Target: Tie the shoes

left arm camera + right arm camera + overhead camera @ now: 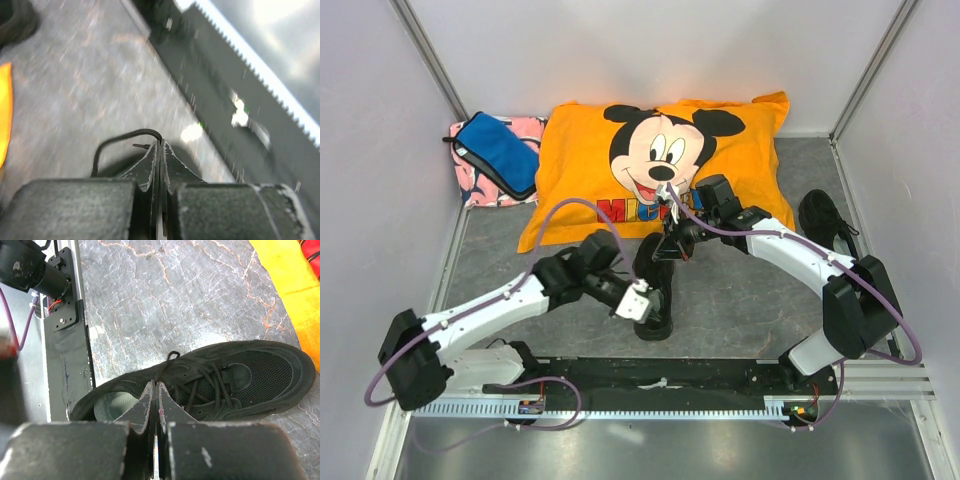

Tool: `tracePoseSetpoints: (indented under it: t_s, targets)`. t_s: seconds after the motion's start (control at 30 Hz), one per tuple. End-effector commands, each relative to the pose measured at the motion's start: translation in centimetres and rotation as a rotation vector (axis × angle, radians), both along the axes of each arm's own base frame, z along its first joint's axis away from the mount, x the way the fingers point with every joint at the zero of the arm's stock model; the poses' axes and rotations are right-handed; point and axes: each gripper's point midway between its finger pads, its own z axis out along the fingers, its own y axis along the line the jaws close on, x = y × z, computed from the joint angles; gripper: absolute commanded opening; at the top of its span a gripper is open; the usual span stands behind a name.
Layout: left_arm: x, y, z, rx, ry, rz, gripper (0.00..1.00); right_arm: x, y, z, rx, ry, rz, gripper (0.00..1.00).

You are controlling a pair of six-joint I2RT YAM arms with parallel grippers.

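Observation:
One black shoe [656,280] lies mid-table in front of the orange pillow [650,165], between my two grippers. The second black shoe [827,228] lies at the right, apart from both. My left gripper [648,305] is at the near end of the middle shoe. In the left wrist view it [160,144] is shut on a thin black lace [117,140] that loops off to the left. My right gripper [670,245] is over the shoe's far end. In the right wrist view it [157,386] is shut on a lace [167,364] rising from the shoe [250,375].
A blue pouch [500,152] lies on a pink cloth [480,190] at the back left. The black base rail [660,375] runs along the near edge and shows in both wrist views [240,85] [65,340]. White walls enclose the table.

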Motion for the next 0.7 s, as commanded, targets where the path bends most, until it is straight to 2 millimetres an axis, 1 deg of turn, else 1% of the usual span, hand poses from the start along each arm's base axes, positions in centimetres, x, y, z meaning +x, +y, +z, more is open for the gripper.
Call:
tracePoseSetpoints:
  t_s: [0.0, 0.03, 0.1, 0.13, 0.17, 0.2, 0.23, 0.3, 0.33, 0.37, 0.4, 0.43, 0.47, 0.5, 0.53, 0.57, 0.6, 0.63, 0.67]
  targets:
    - [-0.4, -5.7, 3.2, -0.068, 0.130, 0.071, 0.02, 0.7, 0.5, 1.5, 0.044, -0.049, 0.003, 0.00]
    - [0.3, -7.0, 2.9, -0.081, 0.144, 0.088, 0.02, 0.8, 0.5, 1.6, 0.044, -0.049, 0.002, 0.00]
    - [1.4, -8.5, 3.0, -0.087, 0.194, 0.171, 0.02, 0.8, 0.5, 1.6, 0.044, -0.051, 0.000, 0.00]
    - [2.5, -9.5, 3.1, -0.116, 0.195, 0.214, 0.02, 0.8, 0.5, 1.6, 0.045, -0.052, 0.001, 0.00]
    - [3.9, -9.7, 2.9, -0.108, 0.221, 0.312, 0.05, 0.9, 0.5, 1.6, 0.044, -0.051, 0.002, 0.00]
    - [4.3, -9.8, 2.9, -0.109, 0.218, 0.340, 0.13, 0.8, 0.5, 1.6, 0.046, -0.050, 0.004, 0.00]
    - [4.4, -9.3, 3.4, -0.125, 0.205, 0.358, 0.33, 0.8, 0.5, 1.6, 0.046, -0.050, 0.002, 0.00]
    - [4.2, -7.9, 4.4, -0.170, 0.175, 0.343, 0.49, 0.7, 0.5, 1.8, 0.048, -0.053, 0.005, 0.00]
    - [3.0, -6.4, 5.4, -0.211, 0.154, 0.312, 0.58, 0.7, 0.4, 1.8, 0.049, -0.054, 0.006, 0.00]
    - [2.7, -5.4, 5.2, -0.204, 0.144, 0.313, 0.61, 0.7, 0.4, 1.9, 0.052, -0.058, 0.008, 0.00]
    - [3.4, -4.2, 5.5, -0.205, 0.150, 0.348, 0.61, 0.6, 0.5, 1.8, 0.052, -0.055, 0.012, 0.00]
    - [2.8, -3.4, 6.0, -0.201, 0.196, 0.322, 0.62, 0.5, 0.4, 1.8, 0.052, -0.055, 0.012, 0.00]
    - [2.2, -1.9, 5.6, -0.155, 0.245, 0.323, 0.61, 0.6, 0.4, 1.9, 0.053, -0.062, 0.014, 0.00]
    - [3.6, -0.7, 5.8, -0.154, 0.261, 0.376, 0.61, 0.5, 0.4, 1.7, 0.051, -0.058, 0.014, 0.00]
    - [4.4, 0.1, 5.6, -0.143, 0.280, 0.424, 0.58, 0.4, 0.4, 1.7, 0.054, -0.056, 0.019, 0.00]
    - [6.0, 1.4, 5.7, -0.155, 0.271, 0.491, 0.55, 0.4, 0.5, 1.8, 0.058, -0.055, 0.019, 0.00]
    - [6.7, 2.0, 5.4, -0.155, 0.263, 0.520, 0.51, 0.4, 0.5, 1.9, 0.061, -0.056, 0.020, 0.00]
    - [7.6, 2.6, 4.8, -0.151, 0.247, 0.555, 0.43, 0.2, 0.6, 2.0, 0.064, -0.057, 0.025, 0.00]
    - [8.8, 3.1, 4.2, -0.142, 0.252, 0.600, 0.38, 0.2, 0.6, 2.0, 0.065, -0.058, 0.025, 0.00]
